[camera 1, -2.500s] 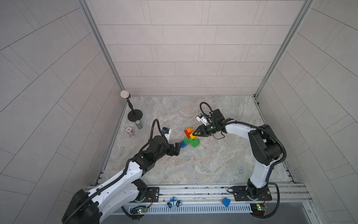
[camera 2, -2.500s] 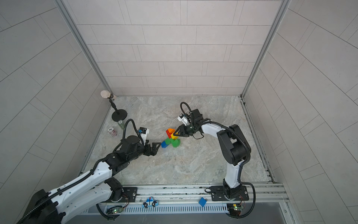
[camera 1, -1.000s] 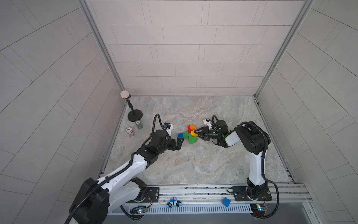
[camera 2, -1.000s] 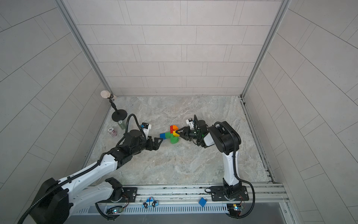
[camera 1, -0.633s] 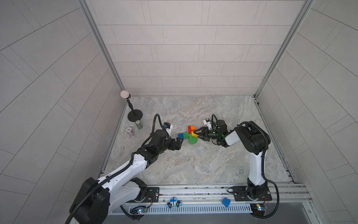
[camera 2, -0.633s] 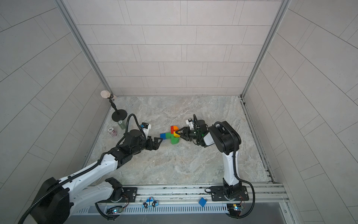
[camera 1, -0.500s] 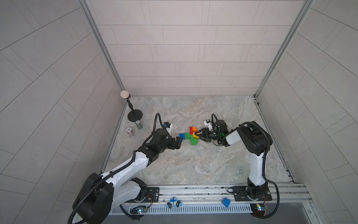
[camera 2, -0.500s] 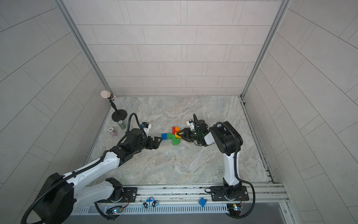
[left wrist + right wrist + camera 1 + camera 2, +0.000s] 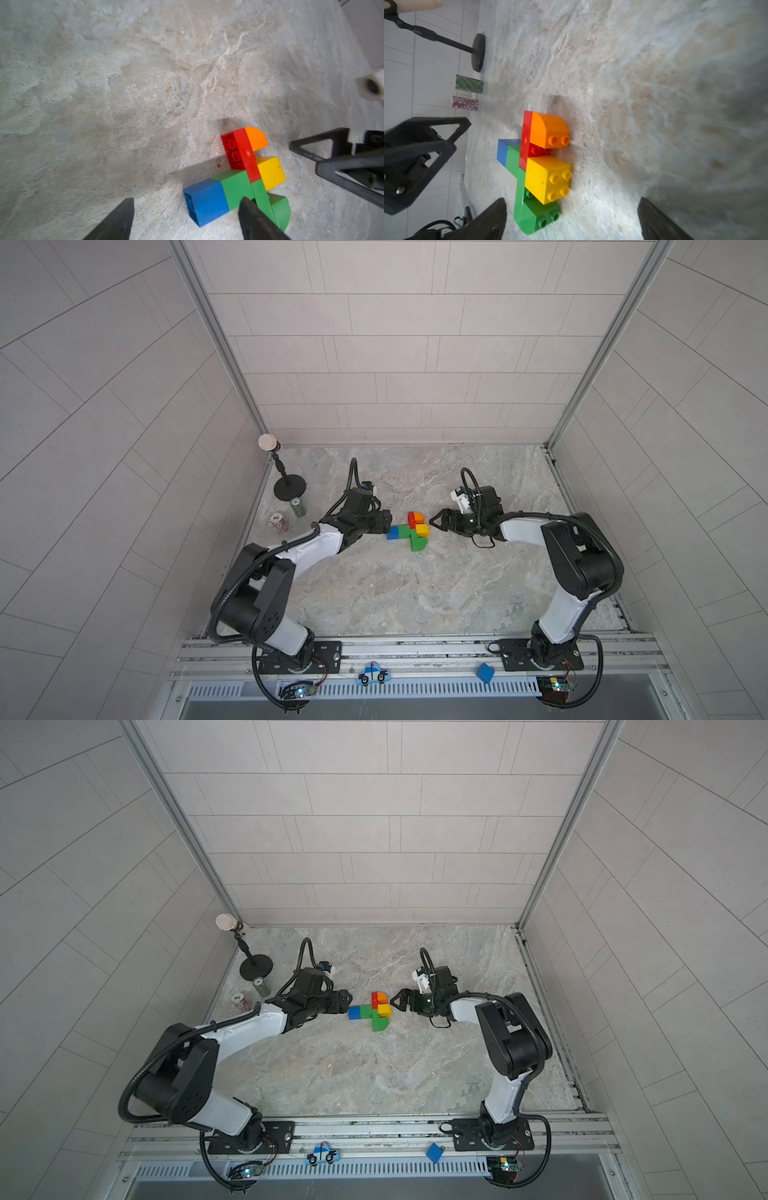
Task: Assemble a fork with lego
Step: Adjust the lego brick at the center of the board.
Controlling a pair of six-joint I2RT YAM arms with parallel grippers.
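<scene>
In the middle of the desk (image 9: 374, 597), whose top has a matt, veined grey-and-beige stone pattern, the fork (image 9: 409, 531) lies flat. It is built of glossy, chunky plastic. A square blue brick (image 9: 205, 202) and a green one form the stem, and thin red and green bars form the crossbar. Three prongs stand off the crossbar: an orange one with a rounded corner, a yellow cube, and a green one with a rounded corner. Round studs on the prong ends face the right claw (image 9: 432, 523). Its black, triangle-framed fingers are spread wide and hold nothing, with the tips just beside the prongs. The left claw (image 9: 386, 525) sits at the stem end, its fingers also apart and gripping nothing. In the left wrist view one black fingertip (image 9: 249, 212) overlaps the green stem brick; I cannot tell whether it touches. Near the left wall stand a black round-footed stand (image 9: 289, 490), a speckled green cylinder (image 9: 298, 507) and a speckled pink cylinder (image 9: 279, 522).
</scene>
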